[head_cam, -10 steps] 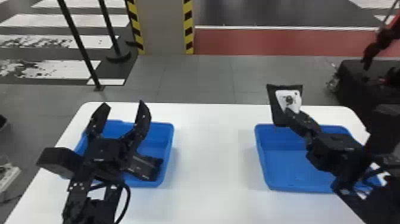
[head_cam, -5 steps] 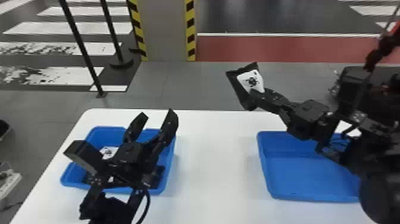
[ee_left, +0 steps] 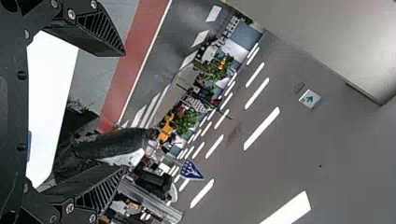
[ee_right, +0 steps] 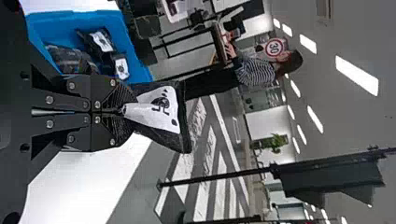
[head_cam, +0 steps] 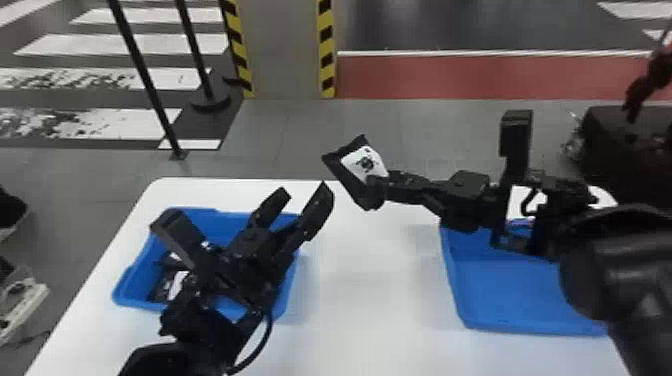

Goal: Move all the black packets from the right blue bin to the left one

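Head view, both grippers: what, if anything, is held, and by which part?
The right gripper holds a black packet by one end, pinched between its fingertips, the rest beyond them. The left gripper is open and empty.

The left gripper (head_cam: 303, 190) has its fingers (ee_left: 102, 36) spread apart, the white table (ee_left: 49, 93) showing between them, and beyond lie a red floor strip (ee_left: 134, 56), plants (ee_left: 186, 122), a blue sign (ee_left: 190, 171), a green-and-white sign (ee_left: 309, 99) and bright ceiling lights (ee_left: 262, 129).
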You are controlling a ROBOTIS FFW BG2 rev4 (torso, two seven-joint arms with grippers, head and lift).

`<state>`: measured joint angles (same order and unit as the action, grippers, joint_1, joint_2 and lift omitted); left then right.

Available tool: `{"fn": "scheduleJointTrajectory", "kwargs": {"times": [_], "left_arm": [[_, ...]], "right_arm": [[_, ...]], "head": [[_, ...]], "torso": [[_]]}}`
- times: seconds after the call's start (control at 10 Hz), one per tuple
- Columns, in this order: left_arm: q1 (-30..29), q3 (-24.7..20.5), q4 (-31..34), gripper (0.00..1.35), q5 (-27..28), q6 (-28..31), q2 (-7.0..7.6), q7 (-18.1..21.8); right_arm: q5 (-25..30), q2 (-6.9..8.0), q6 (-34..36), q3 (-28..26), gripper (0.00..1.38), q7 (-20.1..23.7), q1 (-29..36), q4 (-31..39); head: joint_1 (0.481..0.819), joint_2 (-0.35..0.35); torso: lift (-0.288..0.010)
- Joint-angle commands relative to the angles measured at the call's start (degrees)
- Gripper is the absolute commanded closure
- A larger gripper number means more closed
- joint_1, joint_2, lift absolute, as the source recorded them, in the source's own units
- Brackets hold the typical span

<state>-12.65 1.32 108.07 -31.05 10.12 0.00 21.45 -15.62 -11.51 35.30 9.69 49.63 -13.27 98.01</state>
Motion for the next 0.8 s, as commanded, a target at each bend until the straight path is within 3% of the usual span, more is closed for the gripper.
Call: {"fn": "scheduleJointTrajectory", "kwargs": {"times": [0.0, 0.5, 0.6, 0.7], "left_arm": [[-0.15, -0.17, 0.00, 0.17, 0.12, -0.42, -0.15, -0.01], [0.70, 0.44, 0.00, 0.19, 0.82, 2.25, -0.15, 0.17], [0.98, 0.35, 0.00, 0.55, 1.79, 2.53, -0.15, 0.17], [0.98, 0.09, 0.42, 1.25, 2.23, 3.10, -0.15, -0.18]], "right_arm": [[-1.43, 0.35, 0.70, 2.09, 1.14, -0.06, 0.47, -0.91], [-4.59, 0.53, 1.26, 8.24, 1.13, -0.15, -1.50, -2.32], [-4.68, 0.53, 1.26, 8.24, 1.14, -0.15, -1.78, -2.60], [-4.77, 0.53, 1.26, 8.24, 1.14, -0.15, -2.07, -2.60]], "head": [[0.694, 0.094], [0.695, 0.154], [0.695, 0.158], [0.695, 0.160]], "torso": [[-0.110], [-0.110], [-0.110], [-0.110]]}}
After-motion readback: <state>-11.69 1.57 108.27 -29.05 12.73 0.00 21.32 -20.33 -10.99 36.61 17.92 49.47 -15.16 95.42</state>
